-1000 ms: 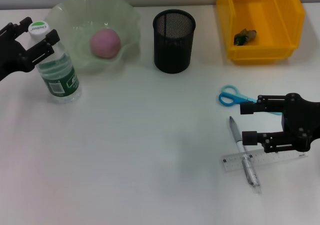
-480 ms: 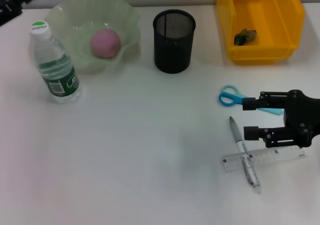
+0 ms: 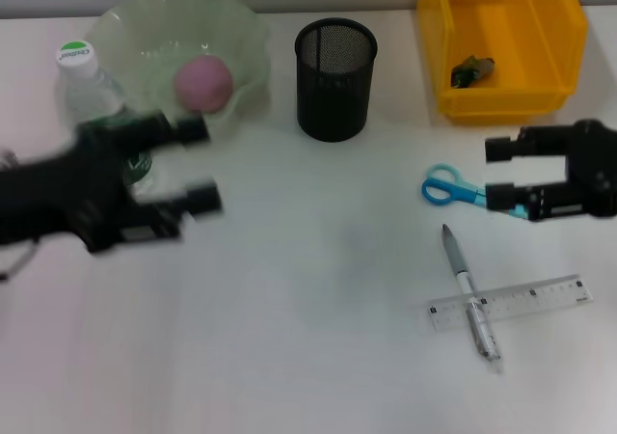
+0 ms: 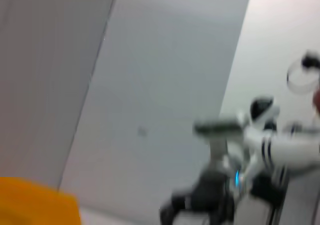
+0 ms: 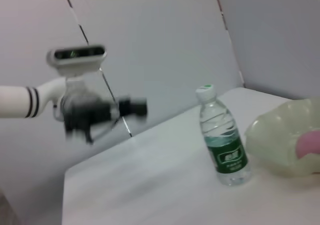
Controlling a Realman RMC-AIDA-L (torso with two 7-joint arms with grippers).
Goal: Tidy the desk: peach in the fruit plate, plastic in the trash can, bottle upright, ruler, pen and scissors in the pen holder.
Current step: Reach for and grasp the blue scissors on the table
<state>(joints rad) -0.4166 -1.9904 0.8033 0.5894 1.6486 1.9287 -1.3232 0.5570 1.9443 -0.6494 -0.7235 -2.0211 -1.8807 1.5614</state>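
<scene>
Left gripper [image 3: 198, 164] is blurred in the head view, stretched in from the left edge across the desk [image 3: 289, 338], fingers pointing right and spread apart with nothing between them. It hangs in front of the bottle [image 3: 92, 101] and just beside the plate [image 3: 125, 29], hiding the bottle's lower half. The right wrist view also shows this gripper [image 5: 135, 107] in the air, well apart from the bottle [image 5: 222, 140], on a white arm with black bands.

Right gripper [image 3: 494, 174] reaches in from the right edge, held level, fingers pointing left and parted, empty. The lower finger [image 3: 503, 197] overlaps the blades of the scissors [image 3: 445, 187]; it is well above them, not touching. Scissors lie flat, blue handles pointing left.

Bottle stands upright at far left, white cap up, green label. Peach [image 3: 203, 82] sits in the pale green plate. Pen holder [image 3: 335, 66], black mesh, stands upright between plate and bin [image 3: 569, 29]. Yellow bin at far right holds a small dark scrap of plastic [image 3: 472, 68].

Pen [image 3: 470, 299] lies on the desk near the front right, crossing over the clear ruler [image 3: 540, 299]; both well apart from the holder.

Left wrist view is blurred: wall, a yellow corner, and the robot body.
</scene>
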